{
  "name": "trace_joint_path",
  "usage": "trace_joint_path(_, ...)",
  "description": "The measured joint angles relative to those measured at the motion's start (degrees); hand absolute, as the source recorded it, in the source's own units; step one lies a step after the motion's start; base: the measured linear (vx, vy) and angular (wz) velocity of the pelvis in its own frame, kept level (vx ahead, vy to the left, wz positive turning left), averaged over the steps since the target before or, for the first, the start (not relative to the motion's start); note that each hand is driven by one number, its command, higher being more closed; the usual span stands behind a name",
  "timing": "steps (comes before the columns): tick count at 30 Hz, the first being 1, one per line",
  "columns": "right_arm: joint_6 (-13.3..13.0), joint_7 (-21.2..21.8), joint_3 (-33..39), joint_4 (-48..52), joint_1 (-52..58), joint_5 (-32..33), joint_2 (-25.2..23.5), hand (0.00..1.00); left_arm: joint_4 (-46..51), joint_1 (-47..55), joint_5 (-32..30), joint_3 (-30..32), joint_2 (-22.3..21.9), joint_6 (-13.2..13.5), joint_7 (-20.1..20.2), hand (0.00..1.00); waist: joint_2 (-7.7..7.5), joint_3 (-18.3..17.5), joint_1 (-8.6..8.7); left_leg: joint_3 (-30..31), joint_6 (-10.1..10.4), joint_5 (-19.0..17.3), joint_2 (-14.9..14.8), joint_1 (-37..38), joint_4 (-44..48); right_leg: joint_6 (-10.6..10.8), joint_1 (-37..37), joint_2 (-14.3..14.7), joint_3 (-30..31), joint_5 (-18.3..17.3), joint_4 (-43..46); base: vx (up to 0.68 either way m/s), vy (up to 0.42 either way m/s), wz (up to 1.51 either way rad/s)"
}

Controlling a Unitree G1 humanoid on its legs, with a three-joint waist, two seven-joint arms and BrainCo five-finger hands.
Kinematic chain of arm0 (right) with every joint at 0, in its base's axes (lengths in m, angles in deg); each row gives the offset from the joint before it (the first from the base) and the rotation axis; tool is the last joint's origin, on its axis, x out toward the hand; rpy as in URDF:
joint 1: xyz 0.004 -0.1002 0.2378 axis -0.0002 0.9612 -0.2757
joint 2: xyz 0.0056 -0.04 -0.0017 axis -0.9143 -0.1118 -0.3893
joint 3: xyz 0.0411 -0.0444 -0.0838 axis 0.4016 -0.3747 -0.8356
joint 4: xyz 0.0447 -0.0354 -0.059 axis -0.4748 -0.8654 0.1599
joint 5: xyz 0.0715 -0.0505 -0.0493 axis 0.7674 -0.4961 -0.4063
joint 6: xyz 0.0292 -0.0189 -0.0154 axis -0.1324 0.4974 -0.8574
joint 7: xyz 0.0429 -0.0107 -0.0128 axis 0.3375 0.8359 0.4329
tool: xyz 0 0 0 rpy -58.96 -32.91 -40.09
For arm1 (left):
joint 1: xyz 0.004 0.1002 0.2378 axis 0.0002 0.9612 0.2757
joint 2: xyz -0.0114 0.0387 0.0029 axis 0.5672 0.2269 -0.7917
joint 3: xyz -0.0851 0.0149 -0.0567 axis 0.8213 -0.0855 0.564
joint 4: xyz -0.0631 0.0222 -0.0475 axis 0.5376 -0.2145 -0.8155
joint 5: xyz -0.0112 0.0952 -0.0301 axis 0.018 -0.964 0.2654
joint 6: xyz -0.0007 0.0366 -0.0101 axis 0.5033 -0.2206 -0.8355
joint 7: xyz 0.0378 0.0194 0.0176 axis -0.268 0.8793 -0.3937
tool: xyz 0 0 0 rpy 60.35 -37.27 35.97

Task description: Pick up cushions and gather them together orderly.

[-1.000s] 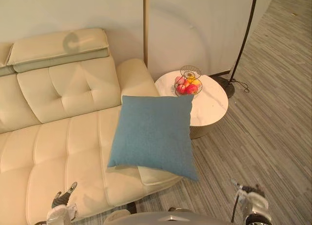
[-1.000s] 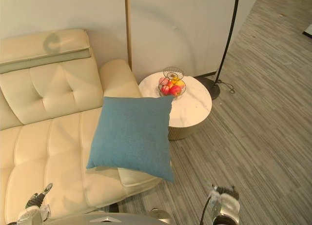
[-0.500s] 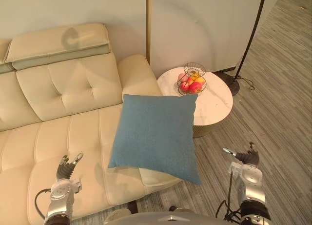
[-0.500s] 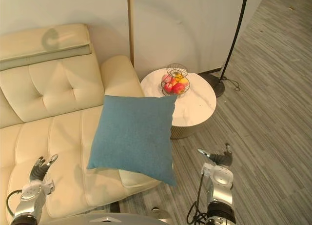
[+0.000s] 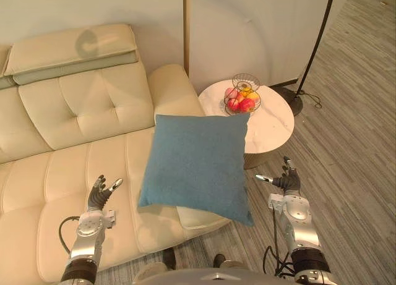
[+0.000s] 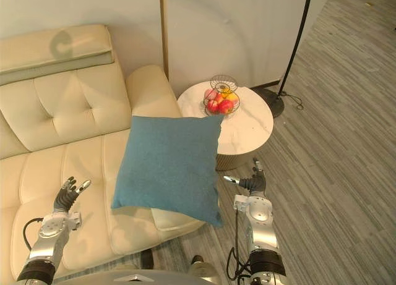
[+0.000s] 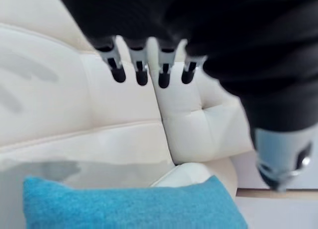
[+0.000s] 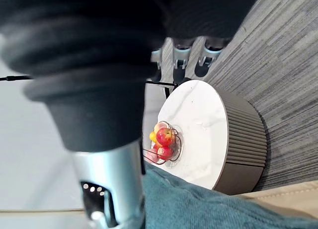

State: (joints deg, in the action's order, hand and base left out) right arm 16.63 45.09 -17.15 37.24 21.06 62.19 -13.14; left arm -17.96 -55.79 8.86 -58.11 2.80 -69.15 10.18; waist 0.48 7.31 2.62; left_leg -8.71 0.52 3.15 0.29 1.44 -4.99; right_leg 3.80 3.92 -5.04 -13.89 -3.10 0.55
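Blue cushion, lying on the sofa seat with a corner past its front edge, looks soft and light, best gripped at opposite edges; left hand over the seat and right hand beyond the sofa's end are spread, empty.

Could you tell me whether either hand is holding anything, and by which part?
Nothing is held. The left hand and the right hand are both open, each apart from the blue cushion lying on the sofa between them.
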Motion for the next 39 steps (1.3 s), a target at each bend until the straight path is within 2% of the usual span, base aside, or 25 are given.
trace_joint_path(6,0.00,-0.11,-3.95,-0.43,-1.28,2.57,-1.71,0.00,-2.22,-4.24,-0.01,-2.88,-0.03,-0.07,-1.03,0.00,0.35,0.73,-0.41,-0.62,0.47,0.42,-0.61,-1.22,-0.01,-0.38,-1.43,0.57,0.51,0.55,-0.22,-0.01,-0.012,-0.06)
trace_joint_path(11,-0.24,-0.35,-8.01,-2.59,-8.36,4.11,-3.02,0.00,-5.13,-10.60,0.02,-4.77,0.05,-0.13,-2.29,0.00,0.27,4.26,-0.84,-0.63,0.90,2.56,-1.62,-4.97,0.07,-1.33,-5.26,1.41,0.72,2.26,0.05,-0.10,-0.017,-0.01)
trace_joint_path(16,-0.87,-0.87,-10.70,-2.61,-12.48,4.48,-3.04,0.00,-9.22,-16.82,0.09,-5.29,0.17,-0.14,-3.92,0.00,0.24,6.01,-2.66,-0.56,0.86,5.07,-2.64,-10.92,0.32,-2.53,-11.50,2.28,0.75,4.25,0.89,-0.11,-0.001,0.00)
trace_joint_path(25,-1.23,-3.17,-12.44,-4.65,-17.23,6.18,-2.79,0.00,-13.31,-24.83,0.15,-6.99,1.71,-0.12,-4.91,0.00,-0.16,10.30,-2.72,-0.64,1.11,7.10,-3.12,-17.70,-0.01,-2.87,-19.25,2.23,0.63,5.90,3.33,-0.10,0.010,0.00)
trace_joint_path(32,-1.63,-4.34,-13.95,-6.58,-22.37,6.20,-2.32,0.00,-16.82,-30.80,0.12,-8.85,2.52,-0.16,-5.84,0.00,-0.69,13.52,-2.74,-0.72,1.05,8.13,-3.31,-20.08,0.31,-3.07,-22.97,2.11,0.75,5.72,6.02,0.00,-0.003,-0.01)
trace_joint_path(35,-2.35,-5.26,-15.06,-6.55,-23.79,6.20,-1.92,0.00,-18.76,-34.13,0.06,-9.45,2.61,-0.38,-5.95,0.00,-0.73,13.88,-2.70,-0.71,1.13,8.89,-3.57,-22.54,0.32,-3.14,-25.97,2.17,0.71,5.70,7.17,0.00,-0.008,-0.01)
trace_joint_path(38,-3.17,-5.68,-15.08,-6.52,-25.32,6.22,-1.98,0.00,-20.52,-38.55,0.02,-11.04,3.24,-0.56,-6.24,0.00,-1.09,15.73,-2.78,-0.72,1.42,9.19,-3.81,-23.58,0.31,-3.65,-27.83,2.19,0.71,5.26,8.84,-0.01,-0.010,-0.01)
trace_joint_path(39,-3.54,-5.81,-15.07,-6.39,-25.80,6.23,-1.95,1.00,-20.67,-40.05,0.01,-11.04,3.42,-0.60,-6.76,0.00,-1.18,15.78,-2.70,-0.76,1.60,9.32,-3.96,-24.84,0.31,-3.71,-29.29,2.20,0.62,5.24,9.30,-0.04,-0.031,0.00)
